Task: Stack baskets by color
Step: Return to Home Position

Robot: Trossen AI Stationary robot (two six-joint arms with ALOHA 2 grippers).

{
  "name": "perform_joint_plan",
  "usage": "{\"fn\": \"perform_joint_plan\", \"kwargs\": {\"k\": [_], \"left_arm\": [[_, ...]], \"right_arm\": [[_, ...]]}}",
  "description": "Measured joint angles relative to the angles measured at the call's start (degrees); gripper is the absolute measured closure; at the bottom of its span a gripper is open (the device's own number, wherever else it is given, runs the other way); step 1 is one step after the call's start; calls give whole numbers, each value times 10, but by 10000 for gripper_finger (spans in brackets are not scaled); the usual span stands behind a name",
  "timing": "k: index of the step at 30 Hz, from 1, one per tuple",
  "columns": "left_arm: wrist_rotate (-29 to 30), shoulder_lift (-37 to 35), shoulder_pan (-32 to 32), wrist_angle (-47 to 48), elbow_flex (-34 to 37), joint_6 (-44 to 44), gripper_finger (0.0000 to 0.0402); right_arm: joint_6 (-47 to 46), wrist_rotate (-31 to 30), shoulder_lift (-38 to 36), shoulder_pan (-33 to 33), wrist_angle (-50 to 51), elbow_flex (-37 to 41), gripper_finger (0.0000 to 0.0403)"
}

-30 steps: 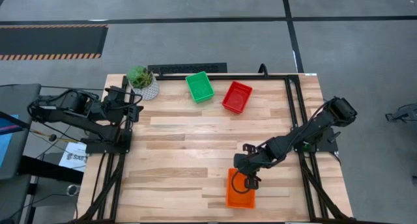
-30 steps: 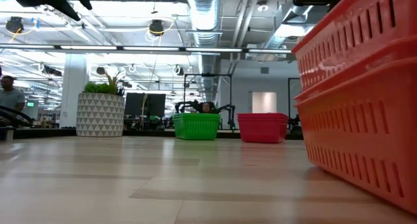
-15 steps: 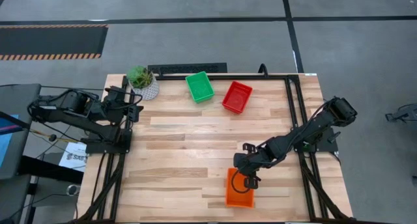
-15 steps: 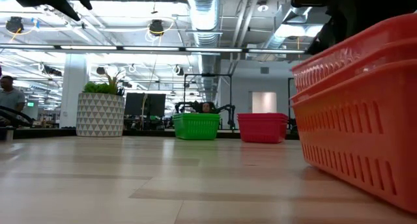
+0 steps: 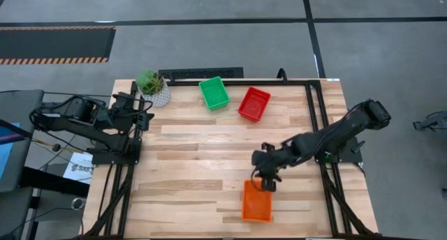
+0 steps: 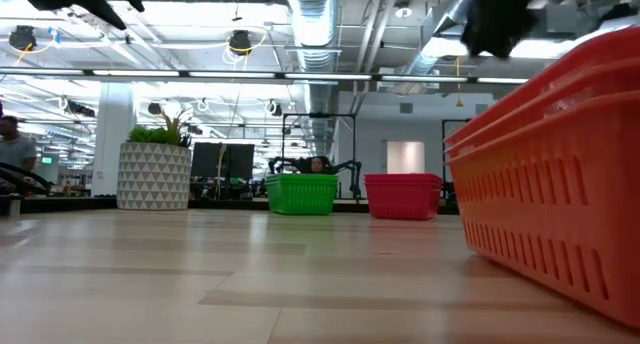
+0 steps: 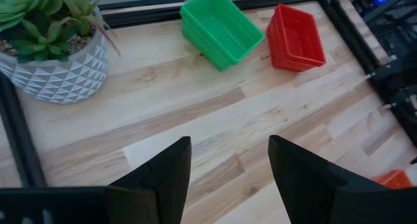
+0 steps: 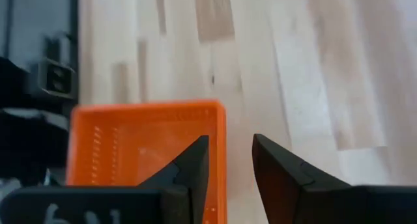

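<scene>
Near the table's front edge, right of the middle, stands a nested stack of orange baskets (image 5: 256, 202) (image 6: 560, 184) (image 8: 143, 142); two rims show in the low view. My right gripper (image 5: 266, 180) (image 8: 229, 168) hangs open above the stack's far rim and touches nothing. A green basket (image 5: 214, 92) (image 7: 221, 25) and a red basket (image 5: 253, 103) (image 7: 296, 36) rest on the table near its far edge. My left gripper (image 5: 144, 114) (image 7: 228, 165) waits open at the far left, beside the plant.
A potted plant (image 5: 152, 86) (image 7: 52, 42) in a white patterned pot stands at the far left corner. A black frame (image 5: 314, 121) runs along the table's far and right sides. Bare wood (image 5: 202, 163) lies across the table's middle and left.
My right gripper has opened and let go of the top orange basket, which has dropped from a raised tilt down into the stack. The gripper has then risen and drawn back toward the far edge.
</scene>
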State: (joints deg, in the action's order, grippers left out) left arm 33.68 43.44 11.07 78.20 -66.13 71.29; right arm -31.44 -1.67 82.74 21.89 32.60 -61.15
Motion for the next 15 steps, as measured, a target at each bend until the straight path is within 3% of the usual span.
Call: {"fn": "perform_joint_plan", "kwargs": {"k": [6,12,15], "left_arm": [[5,-3,0,-48,-11,-12,209],[16,-3,0,-114,-73,-91,209],[54,-3,0,-119,-105,-155,209]], "right_arm": [[-2,0,-117,-56,38,-20,270],[-29,5,-245,-119,48,-72,275],[0,4,-296,-143,48,-108,273]]}}
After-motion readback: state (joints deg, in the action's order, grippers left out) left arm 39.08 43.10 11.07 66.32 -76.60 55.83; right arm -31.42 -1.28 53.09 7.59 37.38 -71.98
